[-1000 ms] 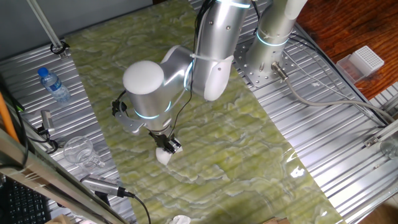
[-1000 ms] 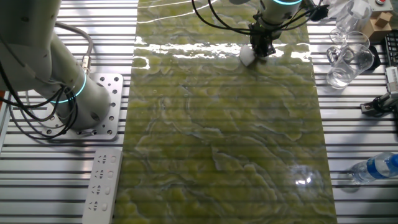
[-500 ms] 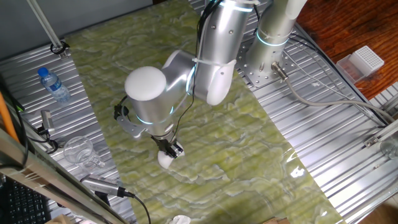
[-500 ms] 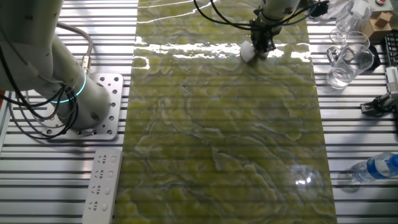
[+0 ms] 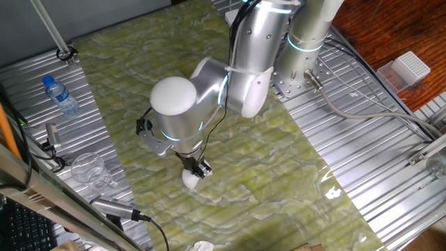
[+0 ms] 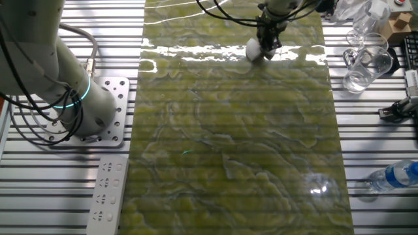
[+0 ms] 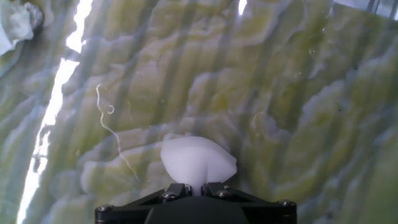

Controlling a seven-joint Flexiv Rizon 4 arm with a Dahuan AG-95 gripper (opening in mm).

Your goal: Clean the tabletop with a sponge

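Note:
The yellow-green veined tabletop [image 5: 139, 77] [image 6: 235, 130] [image 7: 298, 93] fills most of every view. My black gripper [image 5: 198, 169] [image 6: 266, 48] [image 7: 195, 186] is shut on the white sponge [image 5: 190, 180] [image 6: 254, 50] [image 7: 196, 161], which bulges out beyond the fingertips and presses on the tabletop. In the hand view the sponge sits low in the middle, squeezed between the two fingers. A thin curly wet streak [image 7: 112, 134] lies on the sheet left of the sponge.
A white crumpled scrap [image 7: 15, 25] [image 5: 202, 246] lies near the sheet's edge. On the ribbed metal panels beside the sheet stand a water bottle [image 5: 59, 94] [image 6: 392, 176], glass cups [image 5: 89, 169] [image 6: 366, 62] and a power strip [image 6: 104, 192]. A second arm's base [image 6: 72, 98] stands beside the sheet.
The gripper has slid the sponge along the tabletop, rightward and slightly nearer in one fixed view, leftward in the other. Its hold on the sponge is unchanged.

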